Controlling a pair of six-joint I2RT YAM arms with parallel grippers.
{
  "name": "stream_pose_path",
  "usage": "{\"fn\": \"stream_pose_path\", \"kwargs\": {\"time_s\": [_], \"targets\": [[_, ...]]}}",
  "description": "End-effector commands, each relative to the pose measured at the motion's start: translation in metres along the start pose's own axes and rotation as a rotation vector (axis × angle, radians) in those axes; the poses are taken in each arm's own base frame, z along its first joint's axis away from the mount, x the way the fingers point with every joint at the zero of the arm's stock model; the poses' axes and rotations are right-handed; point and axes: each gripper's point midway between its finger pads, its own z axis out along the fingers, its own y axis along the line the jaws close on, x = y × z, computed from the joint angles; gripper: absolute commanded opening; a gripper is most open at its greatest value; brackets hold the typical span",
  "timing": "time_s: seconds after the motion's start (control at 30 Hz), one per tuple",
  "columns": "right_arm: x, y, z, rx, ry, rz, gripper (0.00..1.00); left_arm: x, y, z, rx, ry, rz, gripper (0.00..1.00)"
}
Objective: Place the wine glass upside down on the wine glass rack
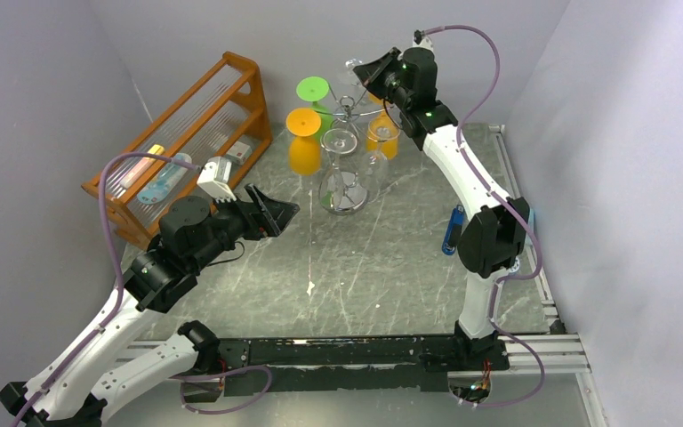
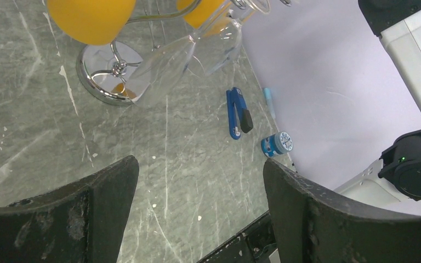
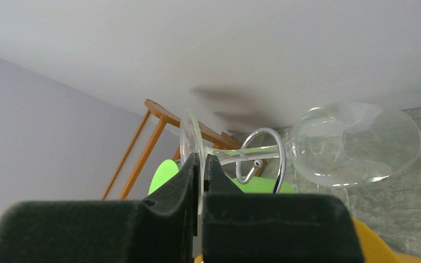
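Note:
The chrome wine glass rack (image 1: 345, 108) stands at the back of the table on its round shiny base (image 2: 100, 74). Orange, green and clear glasses hang on it. My right gripper (image 3: 202, 160) is shut on the round foot of a clear wine glass (image 3: 356, 143). It holds the glass upside down, its stem passing through a curled rack arm (image 3: 263, 156). In the top view the right gripper (image 1: 379, 69) is high beside the rack top. My left gripper (image 2: 200, 181) is open and empty, high over the table, left of the rack (image 1: 271, 213).
The orange wooden slatted shelf (image 1: 187, 133) stands at the back left with small items on it. A blue stapler-like tool (image 1: 450, 231) lies by the right arm, and a small blue-capped jar (image 2: 277, 144) lies near it. Purple walls close in on both sides.

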Motion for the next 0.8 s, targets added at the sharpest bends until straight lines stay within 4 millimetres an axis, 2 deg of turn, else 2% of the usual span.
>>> {"fn": "stream_pose_path", "kwargs": {"time_s": [0.0, 0.33, 0.57, 0.77], "targets": [[-0.015, 0.022, 0.000, -0.077, -0.039, -0.021, 0.03, -0.011, -0.003, -0.006, -0.005, -0.026, 0.007, 0.88], [-0.010, 0.017, 0.001, -0.052, -0.017, -0.022, 0.23, -0.012, -0.003, -0.007, -0.006, -0.030, 0.002, 0.88], [-0.008, 0.008, 0.001, -0.002, 0.002, -0.036, 0.26, -0.011, -0.003, -0.007, -0.002, -0.027, -0.003, 0.88], [-0.012, 0.007, -0.005, 0.020, -0.004, -0.047, 0.40, -0.011, -0.004, -0.006, -0.001, -0.025, -0.005, 0.88]]}}
